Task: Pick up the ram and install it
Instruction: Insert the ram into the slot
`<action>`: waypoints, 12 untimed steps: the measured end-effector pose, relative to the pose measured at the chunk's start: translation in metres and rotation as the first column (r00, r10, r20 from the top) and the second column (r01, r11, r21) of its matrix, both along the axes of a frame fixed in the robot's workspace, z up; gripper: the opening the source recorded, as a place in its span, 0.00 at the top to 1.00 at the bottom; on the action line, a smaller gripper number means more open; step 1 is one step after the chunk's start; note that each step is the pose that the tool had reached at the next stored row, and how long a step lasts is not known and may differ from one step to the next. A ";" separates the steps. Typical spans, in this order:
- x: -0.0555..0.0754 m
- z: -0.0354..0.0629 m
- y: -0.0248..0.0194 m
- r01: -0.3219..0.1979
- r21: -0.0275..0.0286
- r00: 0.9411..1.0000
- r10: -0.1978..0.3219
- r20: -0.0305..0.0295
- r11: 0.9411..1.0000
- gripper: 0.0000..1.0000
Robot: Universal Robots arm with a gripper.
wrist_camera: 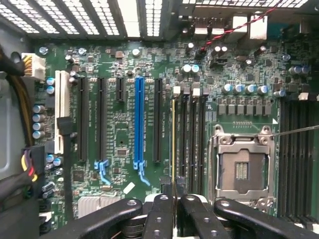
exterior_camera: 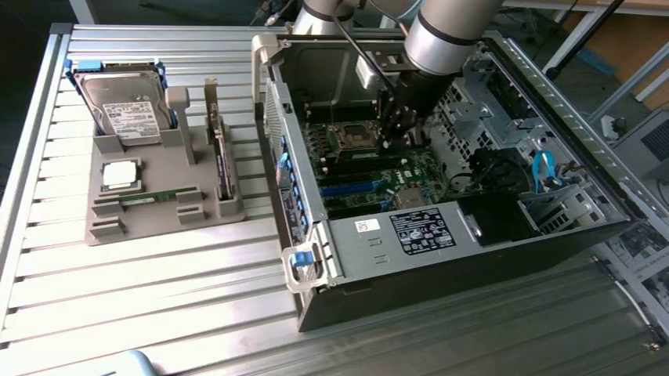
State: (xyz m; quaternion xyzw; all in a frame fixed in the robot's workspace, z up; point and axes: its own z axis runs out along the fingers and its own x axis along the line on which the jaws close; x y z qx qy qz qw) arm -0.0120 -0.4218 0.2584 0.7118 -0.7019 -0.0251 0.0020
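Your claw (wrist_camera: 174, 199) was nearly closed, gripping the ram (wrist_camera: 173, 144) edge-on above a memory slot (wrist_camera: 182, 139) inside the computer case (exterior_camera: 313, 258). Pickup looked complete; seating was not confirmed. A second stick (exterior_camera: 222, 153) stood in the grey holder (exterior_camera: 157, 223).

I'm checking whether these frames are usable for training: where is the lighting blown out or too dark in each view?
Exterior view: the ribbed metal table glares near white at its left, while the computer case interior around the end effector sits in shadow. Wrist view: the vent grille is blown out by backlight, the motherboard evenly lit; the ram reads as a thin edge.
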 end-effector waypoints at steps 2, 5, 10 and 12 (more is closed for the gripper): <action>-0.001 -0.0010 0.0036 0.000 -0.003 1.000 0.000 0.000 1.000 0.88; -0.002 -0.0026 0.0103 0.000 -0.020 1.000 0.000 0.000 1.000 0.88; -0.003 -0.0061 0.0149 0.000 -0.030 1.000 0.000 0.000 1.000 0.88; -0.003 -0.0079 0.0149 0.000 -0.030 1.000 0.000 0.000 1.000 0.88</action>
